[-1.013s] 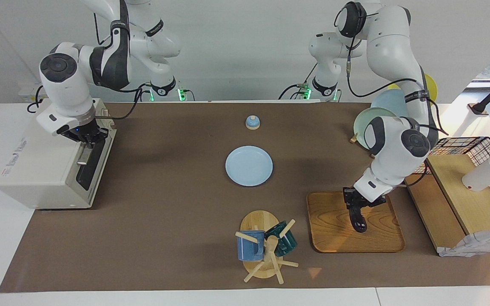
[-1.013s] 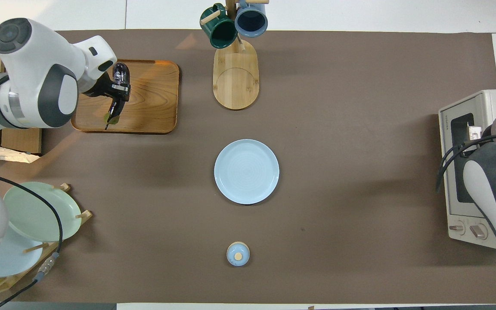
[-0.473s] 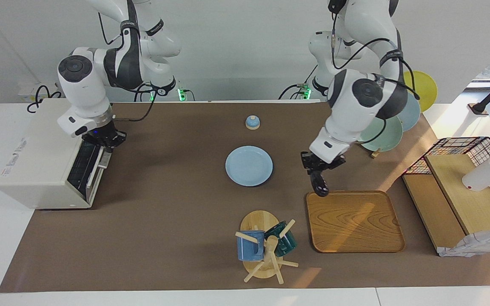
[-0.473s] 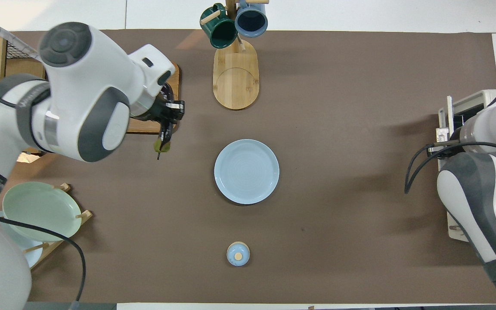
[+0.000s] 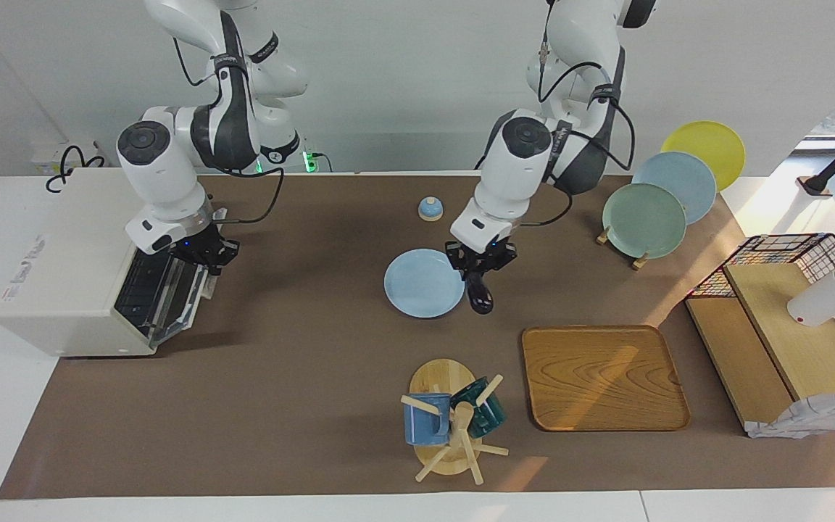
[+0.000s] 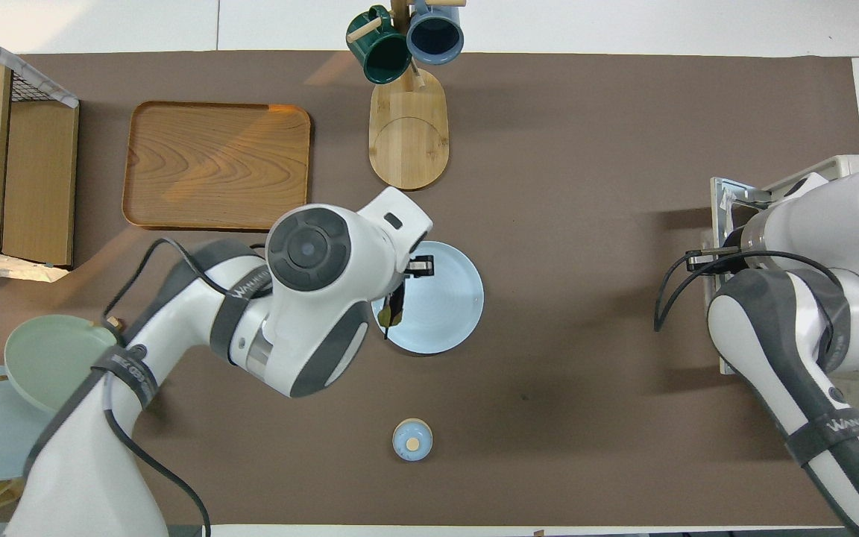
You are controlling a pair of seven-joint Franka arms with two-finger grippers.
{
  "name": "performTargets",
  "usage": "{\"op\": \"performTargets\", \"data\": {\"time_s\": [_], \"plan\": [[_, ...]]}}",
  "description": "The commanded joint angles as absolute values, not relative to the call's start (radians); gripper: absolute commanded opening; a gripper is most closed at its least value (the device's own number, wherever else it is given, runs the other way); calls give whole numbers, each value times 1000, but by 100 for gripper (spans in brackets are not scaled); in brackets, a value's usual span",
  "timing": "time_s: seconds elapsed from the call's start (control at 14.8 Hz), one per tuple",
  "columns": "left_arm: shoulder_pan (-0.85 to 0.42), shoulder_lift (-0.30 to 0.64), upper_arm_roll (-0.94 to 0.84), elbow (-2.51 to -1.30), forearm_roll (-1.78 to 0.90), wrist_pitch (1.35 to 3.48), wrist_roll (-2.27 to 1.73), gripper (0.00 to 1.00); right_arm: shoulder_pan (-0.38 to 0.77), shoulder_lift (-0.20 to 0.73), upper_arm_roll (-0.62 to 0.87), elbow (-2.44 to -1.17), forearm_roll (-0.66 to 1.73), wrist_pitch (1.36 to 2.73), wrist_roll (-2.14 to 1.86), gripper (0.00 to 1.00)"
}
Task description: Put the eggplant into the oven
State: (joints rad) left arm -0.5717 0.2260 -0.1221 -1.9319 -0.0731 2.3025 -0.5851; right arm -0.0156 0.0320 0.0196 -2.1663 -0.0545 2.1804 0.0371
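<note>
My left gripper [image 5: 480, 270] is shut on the eggplant [image 5: 479, 296], a dark glossy one that hangs down from it, above the table at the rim of the light blue plate [image 5: 421, 284]. In the overhead view the left gripper [image 6: 414, 266] is over that plate [image 6: 448, 317] and only the eggplant's stem end [image 6: 392, 313] shows. The cream-white oven [image 5: 62, 275] stands at the right arm's end of the table. Its glass door [image 5: 164, 293] is tilted partly open. My right gripper [image 5: 204, 255] is shut on the door's top edge at the handle; it also shows in the overhead view [image 6: 713, 257].
An empty wooden tray [image 5: 602, 377] lies toward the left arm's end, and a mug tree [image 5: 454, 420] with two mugs stands beside it. A small blue lidded pot [image 5: 430, 209] sits near the robots. A rack of plates [image 5: 646, 210] and a wooden shelf [image 5: 787, 341] are at the left arm's end.
My left gripper lifted the eggplant off the wooden tray and carried it to the blue plate's rim. My right gripper pulled the oven door from shut to partly open.
</note>
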Motion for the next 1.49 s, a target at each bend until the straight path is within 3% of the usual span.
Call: {"op": "performTargets", "data": {"time_s": [0.0, 0.27, 0.47, 0.54, 0.61, 0.68, 0.81, 0.95, 1.01, 1.08, 1.28, 1.42], "plan": [[-635, 234, -101, -2000, -83, 2393, -617, 0, 1, 44, 14, -2198, -64, 2250, 104, 0], [-686, 307, -98, -2002, -83, 2468, -637, 0, 15, 77, 12, -2214, -64, 2283, 124, 0], [-681, 307, -98, -1999, -81, 2467, -627, 0, 20, 78, 15, -2206, -64, 2272, 126, 0], [-677, 307, -98, -2000, -81, 2464, -624, 20, 31, 80, 17, -2195, -52, 2257, 127, 0], [-675, 307, -97, -1997, -81, 2457, -626, 83, 47, 83, 17, -2178, -26, 2238, 133, 0], [-673, 304, -95, -1997, -81, 2451, -626, 100, 55, 83, 17, -2172, 13, 2221, 147, 0], [-644, 276, -91, -1981, -80, 2392, -611, 100, 63, 78, 17, -2174, 49, 2188, 140, 0], [-577, 232, -91, -1925, -80, 2268, -554, 100, 77, 77, 17, -2169, 58, 2180, 150, 27], [-528, 215, -92, -1884, -78, 2187, -513, 100, 78, 72, 17, -2163, 60, 2180, 146, 70], [-475, 204, -92, -1838, -78, 2105, -461, 100, 81, 68, 18, -2163, 60, 2166, 143, 100], [-317, 193, -91, -1705, -78, 1917, -306, 100, 121, 61, 20, -2140, 58, 2155, 111, 100], [-237, 175, -89, -1689, -75, 1872, -217, 100, 172, 75, 20, -2091, 60, 2139, 130, 100]]}}
